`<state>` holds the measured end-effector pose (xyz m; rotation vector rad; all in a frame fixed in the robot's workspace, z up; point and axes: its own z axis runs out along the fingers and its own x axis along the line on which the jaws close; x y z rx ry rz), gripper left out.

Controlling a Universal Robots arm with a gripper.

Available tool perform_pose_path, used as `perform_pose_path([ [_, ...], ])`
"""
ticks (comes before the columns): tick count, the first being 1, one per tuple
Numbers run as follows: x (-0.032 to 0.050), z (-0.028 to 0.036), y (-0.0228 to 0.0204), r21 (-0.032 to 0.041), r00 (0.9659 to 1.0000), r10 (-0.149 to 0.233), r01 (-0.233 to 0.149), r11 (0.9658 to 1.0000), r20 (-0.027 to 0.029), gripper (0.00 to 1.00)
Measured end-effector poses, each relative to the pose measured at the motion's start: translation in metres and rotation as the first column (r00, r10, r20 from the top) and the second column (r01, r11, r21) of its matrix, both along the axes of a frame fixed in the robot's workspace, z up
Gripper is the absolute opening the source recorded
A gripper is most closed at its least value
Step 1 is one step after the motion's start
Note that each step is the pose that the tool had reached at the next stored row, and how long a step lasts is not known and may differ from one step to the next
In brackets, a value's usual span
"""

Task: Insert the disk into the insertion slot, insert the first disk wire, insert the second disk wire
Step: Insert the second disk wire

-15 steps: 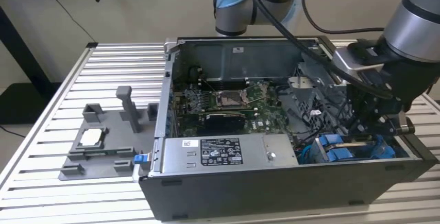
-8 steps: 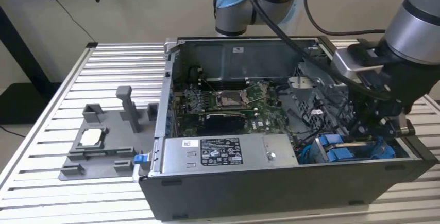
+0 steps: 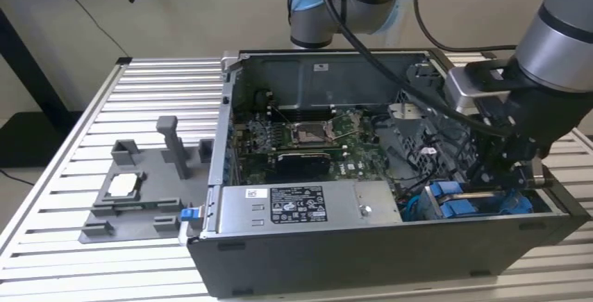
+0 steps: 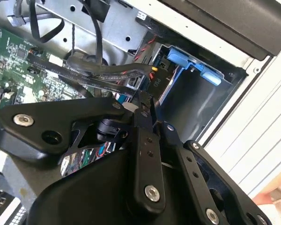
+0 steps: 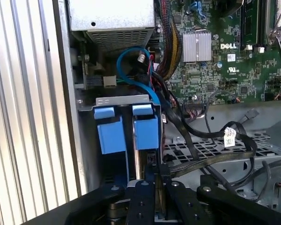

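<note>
An open computer case [image 3: 371,246] is set on a slatted table [image 3: 55,177]. On the table at the exterior view's left of the case, a fixture tray [image 3: 139,198] is placed. Inside the case, a circuit board [image 3: 306,142] is mounted in the middle, and a long metal box [image 3: 296,205] is set along the near wall. The insertion slot [image 3: 473,201] is found in the near corner at the exterior view's right, with the gripper [image 3: 505,170] lowered just above it.

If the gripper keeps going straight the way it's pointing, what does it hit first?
Most likely the blue carrier standing in the insertion slot: in the first wrist view the gripper sits just off its near edge, aimed along it. A black cable runs close beside; depth is unclear, so it could brush that.
</note>
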<state>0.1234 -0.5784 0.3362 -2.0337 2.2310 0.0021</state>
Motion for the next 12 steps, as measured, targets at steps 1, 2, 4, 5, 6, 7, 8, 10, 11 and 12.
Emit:
perform_pose_path([
  [1,0.0000,-0.0003,0.0000,-0.0004,1.0000,-0.006,0.006,1.0000,0.0000,0.16],
  [2,0.0000,-0.0005,0.0000,-0.0002,1.0000,-0.009,0.009,1.0000,-0.0005,0.17],
  [4,0.0001,-0.0008,-0.0002,0.0003,0.9999,-0.012,0.012,0.9999,-0.0047,0.17],
  [5,0.0002,-0.0004,-0.0002,0.0002,0.9999,-0.013,0.013,0.9999,-0.0071,0.24],
  [6,0.0003,0.0011,-0.0002,0.0005,0.9998,-0.014,0.014,0.9999,-0.0109,0.24],
  [7,0.0003,0.0030,-0.0003,0.0004,0.9998,-0.015,0.015,0.9999,-0.0143,0.24],
  [8,0.0003,0.0053,-0.0003,0.0001,0.9997,-0.016,0.016,0.9999,-0.0170,0.24],
  [10,0.0004,0.0103,-0.0003,0.0000,0.9996,-0.018,0.018,0.9998,-0.0216,0.24],
  [11,0.0004,0.0128,-0.0004,0.0002,0.9995,-0.019,0.019,0.9998,-0.0234,0.24],
  [12,0.0004,0.0207,-0.0004,0.0000,0.9995,-0.020,0.020,0.9998,-0.0258,0.24],
])
